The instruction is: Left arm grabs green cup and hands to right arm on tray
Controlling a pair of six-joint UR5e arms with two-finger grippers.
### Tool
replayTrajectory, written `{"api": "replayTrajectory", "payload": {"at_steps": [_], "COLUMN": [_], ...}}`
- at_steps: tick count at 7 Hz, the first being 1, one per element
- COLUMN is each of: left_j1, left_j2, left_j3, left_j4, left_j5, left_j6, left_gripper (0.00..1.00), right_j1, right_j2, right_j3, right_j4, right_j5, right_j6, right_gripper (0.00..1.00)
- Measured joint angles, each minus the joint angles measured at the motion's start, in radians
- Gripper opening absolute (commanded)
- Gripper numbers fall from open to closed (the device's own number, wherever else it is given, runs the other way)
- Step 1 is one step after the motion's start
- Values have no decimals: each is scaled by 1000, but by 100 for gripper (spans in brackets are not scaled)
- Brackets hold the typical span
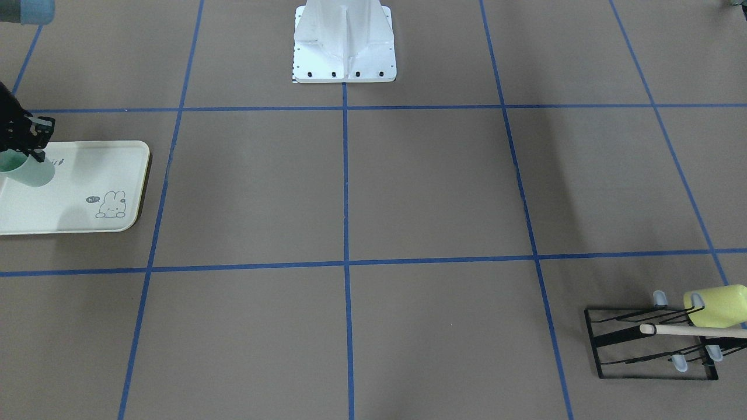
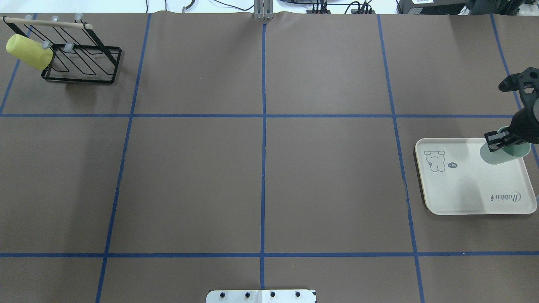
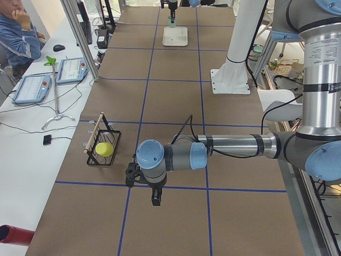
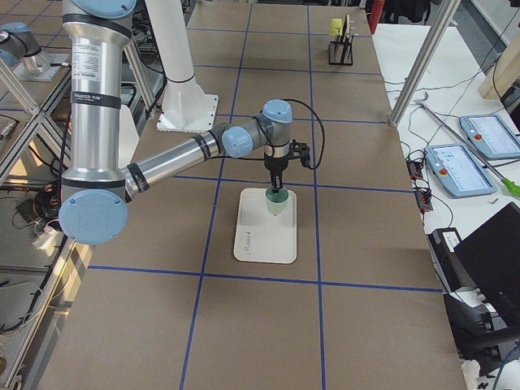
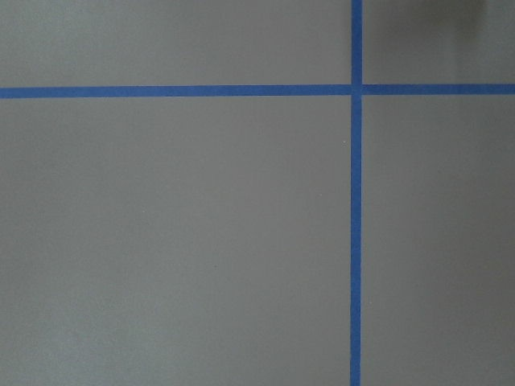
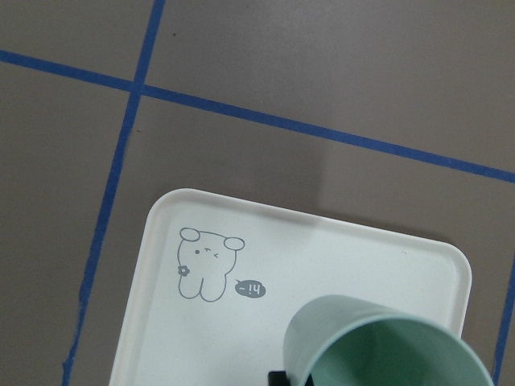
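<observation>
The pale mint-green cup (image 2: 503, 155) is held in the air above the far right part of the cream tray (image 2: 463, 189), away from its bunny drawing. My right gripper (image 2: 503, 141) comes down from above and is shut on the cup's rim; it also shows in the front view (image 1: 26, 151) and the right side view (image 4: 276, 188). The right wrist view shows the cup's open mouth (image 6: 378, 354) over the tray (image 6: 322, 265). My left gripper (image 3: 154, 194) shows only in the left side view, low over bare table near the rack; I cannot tell if it is open or shut.
A black wire rack (image 2: 84, 63) with a wooden bar stands at the far left corner, with a yellow-green cup (image 2: 27, 51) hung on it. The white robot base (image 1: 344, 46) stands at the table's near middle edge. Blue tape lines grid the brown table.
</observation>
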Motion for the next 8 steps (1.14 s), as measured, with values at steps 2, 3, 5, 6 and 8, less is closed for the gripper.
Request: {"api": "replayTrajectory", "payload": {"at_steps": [2, 3, 5, 6, 8], "left_j1": [1, 1, 2, 2, 2], "left_j2": [-1, -1, -5, -8, -10], "left_j3": [3, 6, 15, 21, 25], "left_j4": [0, -1, -1, -2, -2], "left_j5": [0, 0, 0, 0, 0], "left_j6": [0, 0, 1, 1, 1], "left_gripper": [100, 100, 100, 100, 100], "right_j1": [-62, -75, -94, -108, -116], "right_j2": [-26, -31, -31, -29, -20], "right_j3": [-97, -123, -142, -144, -129], "right_j4": [222, 265, 285, 286, 283], "right_j5": [-35, -45, -63, -83, -101], "right_j6": [131, 149, 156, 156, 152], "right_gripper": [0, 30, 100, 100, 100]}}
